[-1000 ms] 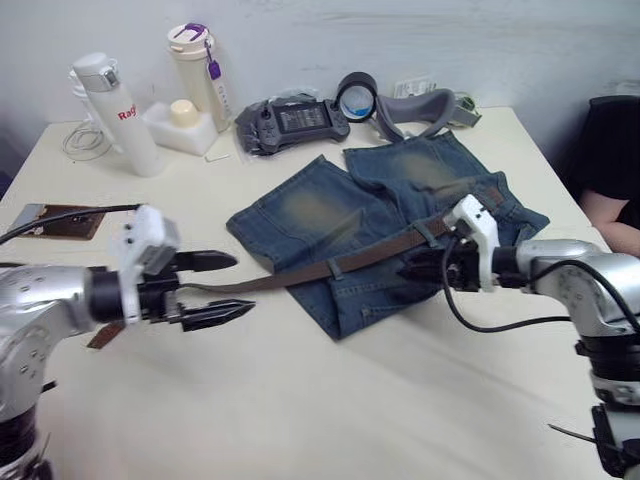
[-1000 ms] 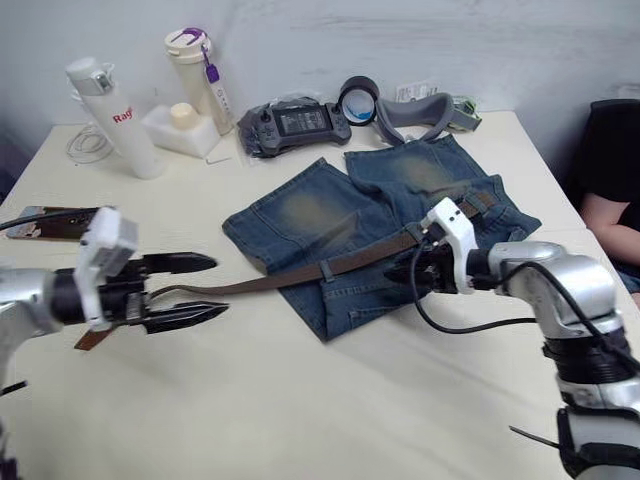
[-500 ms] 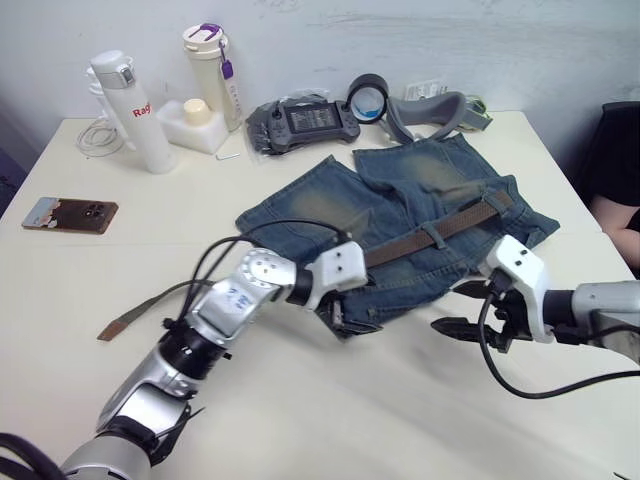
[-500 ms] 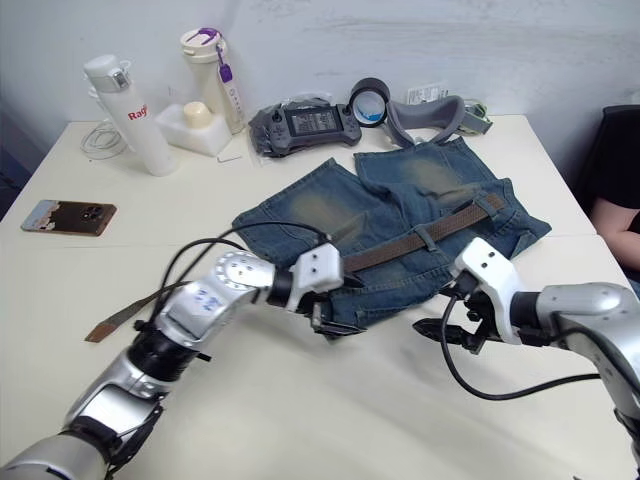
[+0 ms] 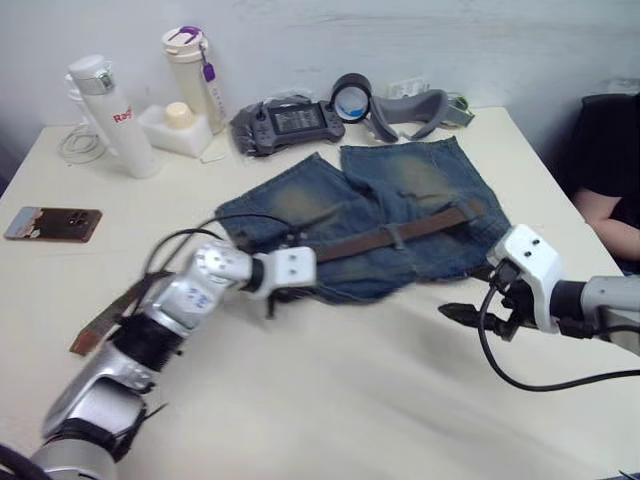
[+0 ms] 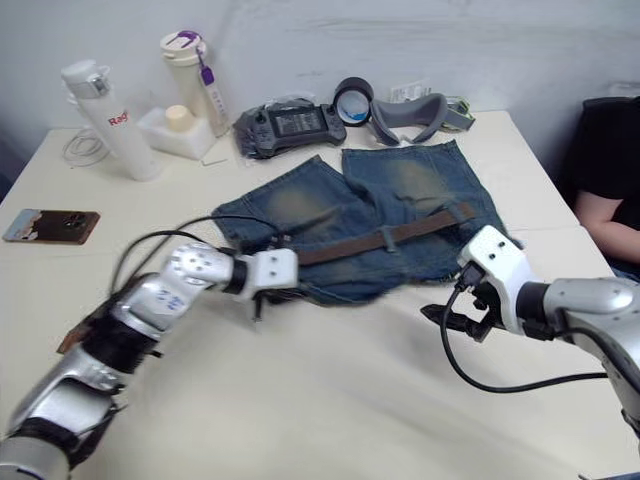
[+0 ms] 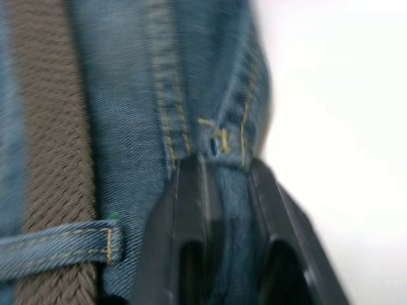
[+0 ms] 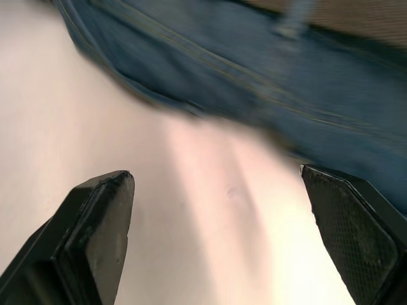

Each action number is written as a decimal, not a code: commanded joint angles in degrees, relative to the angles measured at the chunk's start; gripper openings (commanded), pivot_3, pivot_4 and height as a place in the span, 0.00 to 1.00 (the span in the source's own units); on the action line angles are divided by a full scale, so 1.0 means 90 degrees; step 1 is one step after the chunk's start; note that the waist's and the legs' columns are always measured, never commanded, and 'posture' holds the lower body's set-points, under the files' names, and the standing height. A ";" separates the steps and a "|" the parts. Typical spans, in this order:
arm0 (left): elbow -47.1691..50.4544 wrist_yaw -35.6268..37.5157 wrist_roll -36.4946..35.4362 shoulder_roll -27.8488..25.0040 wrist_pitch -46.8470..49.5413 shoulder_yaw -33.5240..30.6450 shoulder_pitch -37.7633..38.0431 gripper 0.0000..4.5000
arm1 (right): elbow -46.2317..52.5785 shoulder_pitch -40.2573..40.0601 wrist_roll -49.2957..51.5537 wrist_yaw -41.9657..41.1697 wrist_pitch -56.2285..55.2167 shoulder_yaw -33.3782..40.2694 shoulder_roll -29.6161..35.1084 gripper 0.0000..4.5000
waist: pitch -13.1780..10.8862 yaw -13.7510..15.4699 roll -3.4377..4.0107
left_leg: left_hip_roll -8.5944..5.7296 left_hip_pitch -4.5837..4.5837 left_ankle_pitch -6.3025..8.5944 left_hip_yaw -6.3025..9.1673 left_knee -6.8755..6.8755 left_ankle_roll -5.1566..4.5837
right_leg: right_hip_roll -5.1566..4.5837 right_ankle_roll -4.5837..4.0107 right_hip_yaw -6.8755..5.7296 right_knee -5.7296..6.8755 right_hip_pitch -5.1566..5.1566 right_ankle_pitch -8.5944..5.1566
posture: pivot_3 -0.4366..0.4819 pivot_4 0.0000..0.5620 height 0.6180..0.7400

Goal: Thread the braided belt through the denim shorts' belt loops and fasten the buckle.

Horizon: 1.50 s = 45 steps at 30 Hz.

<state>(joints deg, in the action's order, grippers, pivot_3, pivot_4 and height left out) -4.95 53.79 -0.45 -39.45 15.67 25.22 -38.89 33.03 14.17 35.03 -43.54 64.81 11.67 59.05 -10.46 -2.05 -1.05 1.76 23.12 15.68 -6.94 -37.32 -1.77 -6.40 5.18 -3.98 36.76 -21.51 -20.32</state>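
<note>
The faded denim shorts (image 5: 380,200) lie flat mid-table, waistband toward me. Across the waistband runs the braided belt (image 5: 400,234), passing under a belt loop (image 5: 394,238); its brown tail (image 5: 100,322) trails off to the left behind my left arm. My left gripper (image 5: 272,298) is at the shorts' near left corner, and in the left wrist view its fingers (image 7: 191,210) are shut on a fold of denim, next to the belt (image 7: 44,127) and a loop (image 7: 57,254). My right gripper (image 5: 455,312) hovers open over bare table just right of the shorts. I cannot make out the buckle.
Along the back edge stand two white bottles (image 5: 105,115) (image 5: 190,70), a game controller (image 5: 290,122), a tape roll (image 5: 352,95) and a grey headset (image 5: 410,108). A phone (image 5: 52,222) lies at the left. A person (image 5: 610,170) sits at the right.
My left arm swung in from the left, reached the shorts' near edge and closed on the denim. My right gripper let go of the belt, opened and backed off toward me.
</note>
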 commanded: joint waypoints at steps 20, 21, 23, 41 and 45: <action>-0.0426 0.1178 -0.2573 -0.2120 0.1563 -0.3854 0.1789 0.82 | -0.2753 0.2656 -0.0237 0.0303 -0.1051 -0.0921 -0.1936 1.00 | -0.0002 -0.0086 -0.0002 | -0.0001 0.0013 0.0000 0.0002 0.0013 0.0010 | -0.0010 -0.0008 -0.0011 0.0033 -0.0017 -0.0005 | 0.48 0.27 1.00; -0.0393 0.1091 -0.2647 -0.2102 0.1713 -0.3941 0.1673 0.93 | -0.2926 0.2815 -0.0407 0.0360 -0.1286 -0.1037 -0.2088 1.00 | -0.0002 -0.0085 -0.0002 | -0.0002 0.0013 0.0000 0.0002 0.0011 0.0010 | -0.0010 -0.0008 -0.0011 0.0035 -0.0017 -0.0005 | 0.48 0.27 1.00; -0.0200 0.1028 -0.2917 -0.2083 0.2153 -0.4084 0.1477 1.00 | -0.3020 0.3007 -0.0710 0.0200 -0.1821 -0.1442 -0.2355 1.00 | -0.0002 -0.0066 -0.0002 | -0.0004 0.0014 -0.0001 0.0002 0.0012 0.0010 | -0.0010 -0.0007 -0.0013 0.0037 -0.0020 -0.0005 | 0.48 0.27 1.00; 0.1135 -0.0173 -0.3199 -0.1256 0.3260 -0.3989 0.1501 1.00 | -0.6454 0.3945 -0.3573 0.0414 -0.4180 -0.3332 -0.3444 0.01 | -0.0004 0.0011 -0.0006 | -0.0010 0.0023 0.0000 -0.0007 -0.0003 0.0013 | -0.0011 -0.0007 -0.0014 0.0084 -0.0049 -0.0004 | 0.48 0.27 1.00; 0.1215 -0.0236 -0.3222 -0.1231 0.3294 -0.4014 0.1541 1.00 | -0.7222 0.4015 -0.3928 0.0841 -0.4187 -0.3166 -0.3416 0.01 | 0.0001 0.0041 -0.0014 | -0.0009 0.0016 -0.0002 -0.0008 -0.0012 0.0017 | -0.0013 -0.0007 -0.0014 0.0085 -0.0038 -0.0004 | 0.48 0.27 1.00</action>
<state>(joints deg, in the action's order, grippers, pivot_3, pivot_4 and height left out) 4.06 52.00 -29.02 -50.36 45.46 -10.10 -25.22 -27.70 51.55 2.53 -37.82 25.96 -17.42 27.01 -10.45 -1.69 -1.17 1.67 23.24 15.66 -6.96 -37.45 -1.62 -6.52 5.12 -4.13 37.52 -21.79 -20.36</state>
